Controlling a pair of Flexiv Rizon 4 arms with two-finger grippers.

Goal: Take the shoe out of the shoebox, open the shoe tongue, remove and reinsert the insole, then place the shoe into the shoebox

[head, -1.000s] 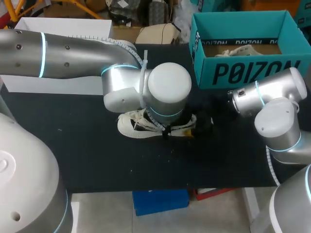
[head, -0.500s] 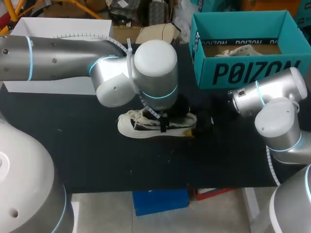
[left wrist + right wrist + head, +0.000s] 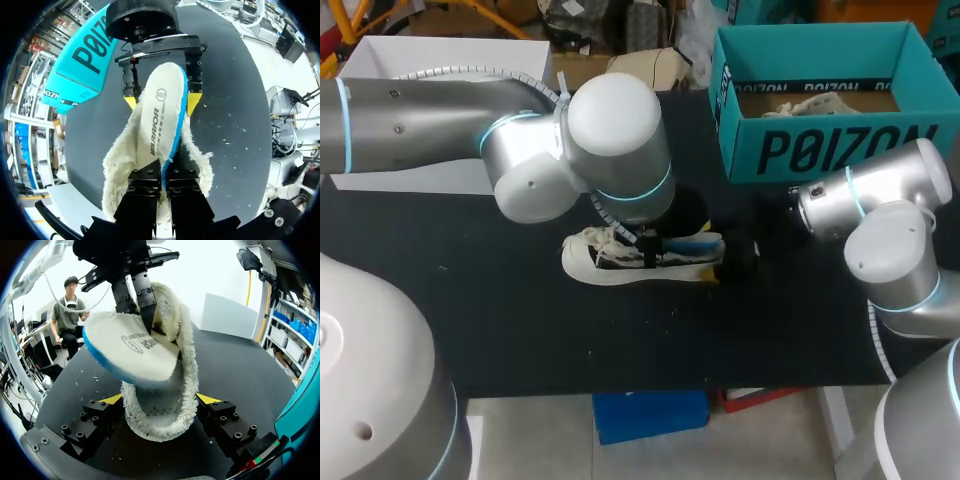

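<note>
A white fleece-lined shoe (image 3: 595, 258) stands upright on the black table, toe toward the left. My right gripper (image 3: 160, 399) is shut on its heel (image 3: 165, 415), one yellow tip on each side; the left wrist view shows the same gripper (image 3: 162, 102) clamping the shoe (image 3: 117, 170). My left gripper (image 3: 164, 180) is shut on the edge of the white, blue-edged insole (image 3: 160, 115). The insole (image 3: 130, 352) is tilted up, partly out of the shoe opening, and its blue edge (image 3: 685, 247) shows in the head view beneath my left wrist.
The open teal shoebox (image 3: 820, 150) stands at the back right with another white shoe inside. A white box (image 3: 430, 60) sits at the back left, a cardboard piece (image 3: 640, 70) behind the middle. The table's front half is bare.
My left arm has drawn back to the left, pulling the insole up out of the shoe so its blue edge now shows. The right arm and the shoe have stayed put.
</note>
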